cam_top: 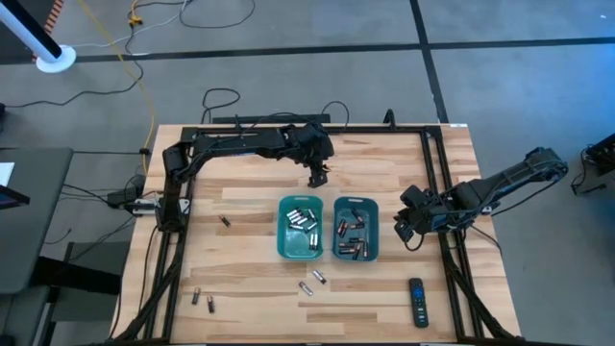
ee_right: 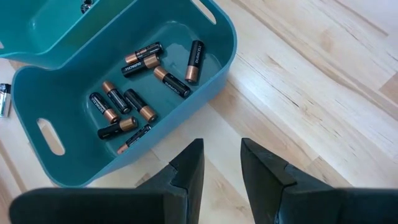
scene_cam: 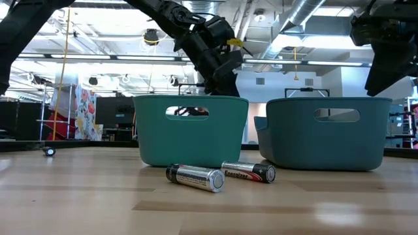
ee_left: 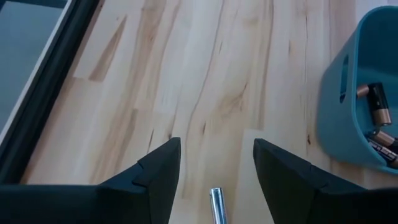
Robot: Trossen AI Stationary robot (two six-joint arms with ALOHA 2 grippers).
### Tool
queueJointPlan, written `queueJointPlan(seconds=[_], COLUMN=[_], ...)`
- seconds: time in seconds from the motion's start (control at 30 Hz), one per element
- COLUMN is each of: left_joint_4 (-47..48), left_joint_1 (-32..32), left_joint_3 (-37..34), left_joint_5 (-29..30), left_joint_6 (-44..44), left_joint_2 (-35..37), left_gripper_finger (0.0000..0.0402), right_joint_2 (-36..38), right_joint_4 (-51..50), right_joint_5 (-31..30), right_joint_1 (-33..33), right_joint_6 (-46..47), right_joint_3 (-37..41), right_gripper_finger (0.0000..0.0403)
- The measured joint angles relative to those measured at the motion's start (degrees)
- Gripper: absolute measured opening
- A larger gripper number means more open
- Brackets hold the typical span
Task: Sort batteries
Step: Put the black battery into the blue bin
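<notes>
Batteries [cam_top: 313, 280] lie loose in front of the bins; left claw [cam_top: 317, 177], spread empty, hangs behind them, right claw [ee_right: 219, 163] likewise apart.

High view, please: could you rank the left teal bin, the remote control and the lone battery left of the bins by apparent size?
1. Left teal bin, largest.
2. Remote control, clearly smaller.
3. Lone battery, smallest.

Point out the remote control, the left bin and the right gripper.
remote control [cam_top: 417, 301]: high view, middle of its black body.
left bin [cam_top: 282, 229]: high view, its left wall.
right gripper [ee_right: 222, 163]: right wrist view, gap midway between its two fingertips.
</notes>
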State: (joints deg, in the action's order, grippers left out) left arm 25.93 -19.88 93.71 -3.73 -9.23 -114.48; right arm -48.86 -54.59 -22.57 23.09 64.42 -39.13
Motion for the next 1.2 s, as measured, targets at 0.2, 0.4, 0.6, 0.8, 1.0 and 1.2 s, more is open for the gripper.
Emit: queueJointPlan(seconds=[0.2, 0.4, 0.6, 0.8, 1.0, 1.2], left_joint_4=[0.02, 0.04, 0.04, 0.04, 0.07, 0.36], left_joint_1=[0.0, 0.03, 0.03, 0.03, 0.03, 0.03], left_joint_3=[0.02, 0.02, 0.02, 0.02, 0.02, 0.03], left_joint_5=[0.0, 0.0, 0.0, 0.0, 0.0, 0.0], left_joint_6=[1.52, 1.78, 1.78, 1.77, 1.77, 1.9], left_joint_2=[0.0, 0.0, 0.0, 0.0, 0.0, 0.0], left_gripper_finger=[0.0199, 0.0199, 0.0199, 0.0199, 0.0199, 0.0199], right_joint_2=[0.01, 0.01, 0.0, 0.02, 0.02, 0.02], right_joint_4=[0.0, 0.0, 0.0, 0.02, 0.02, 0.02], right_joint_5=[0.0, 0.0, 0.0, 0.0, 0.0, 0.0], right_joint_1=[0.0, 0.0, 0.0, 0.0, 0.0, 0.0], right_joint_6=[0.02, 0.02, 0.02, 0.02, 0.02, 0.02], right_joint_3=[0.01, 0.01, 0.02, 0.02, 0.01, 0.0], right_gripper_finger=[0.0123, 0.0123, 0.0123, 0.0123, 0.0123, 0.0123])
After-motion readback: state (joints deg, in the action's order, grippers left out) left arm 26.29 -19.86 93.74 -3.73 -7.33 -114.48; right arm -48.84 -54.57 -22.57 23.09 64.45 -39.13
